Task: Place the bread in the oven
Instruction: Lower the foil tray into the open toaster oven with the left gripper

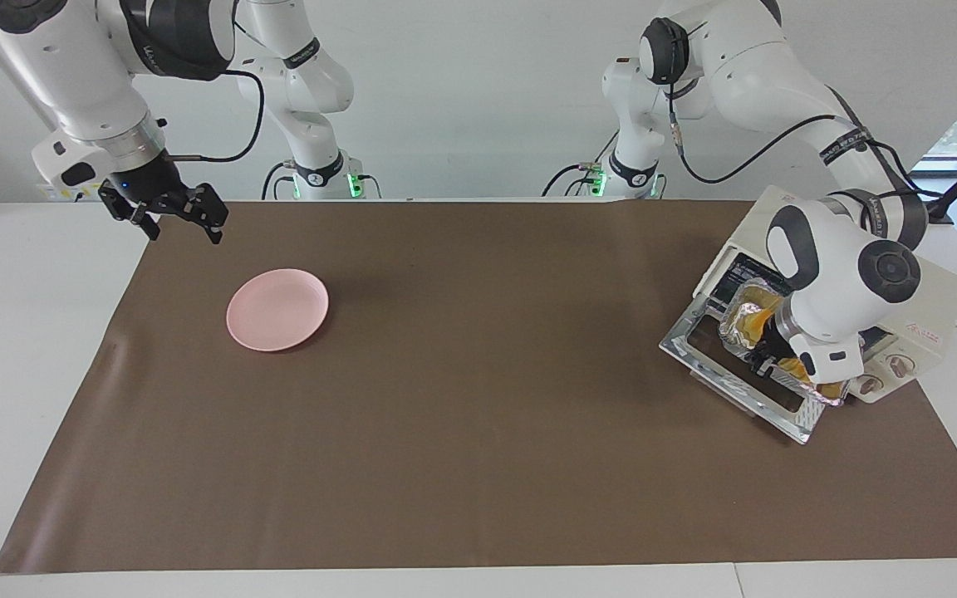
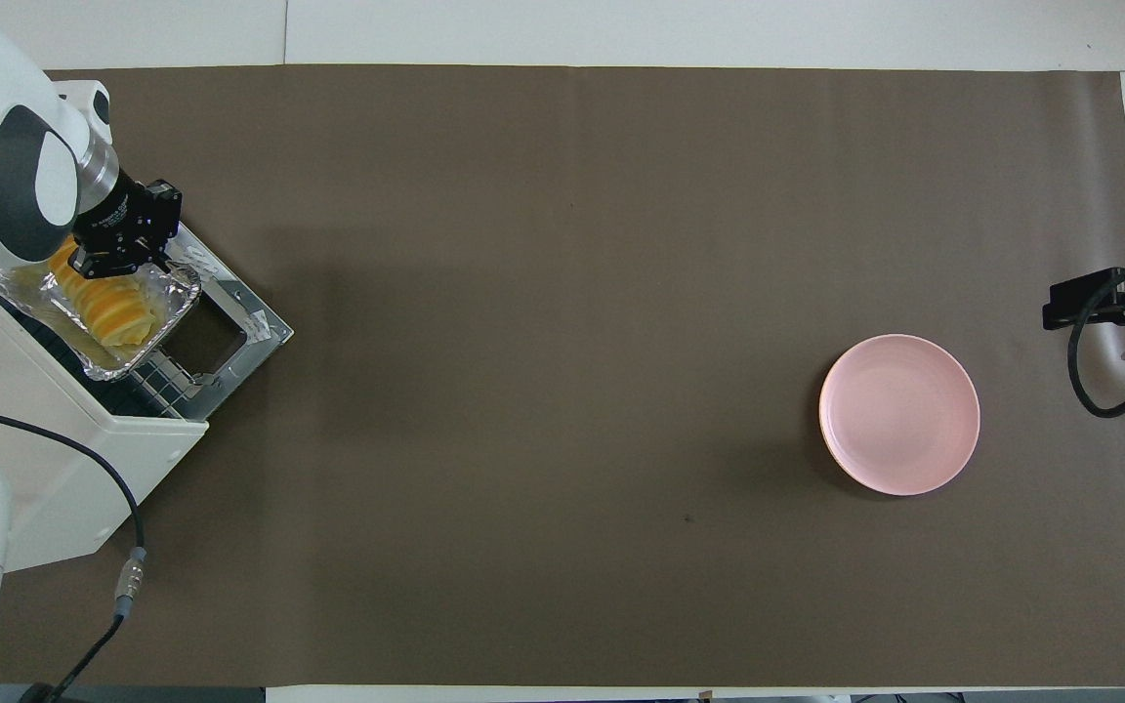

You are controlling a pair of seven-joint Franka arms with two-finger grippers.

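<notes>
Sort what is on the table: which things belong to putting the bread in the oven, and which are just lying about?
Part of the job:
- yellow-orange ridged sliced bread
- crinkled silver foil tray holding it
- cream-white toaster oven, door down
- left gripper at the tray

Lying about:
- round pink plate
- right gripper, waiting

A cream-white toaster oven (image 2: 84,459) stands at the left arm's end of the table, its chrome-framed glass door (image 2: 230,327) dropped open. Yellow-orange ridged bread (image 2: 108,312) lies in a foil tray (image 2: 177,293) at the oven's mouth.
</notes>
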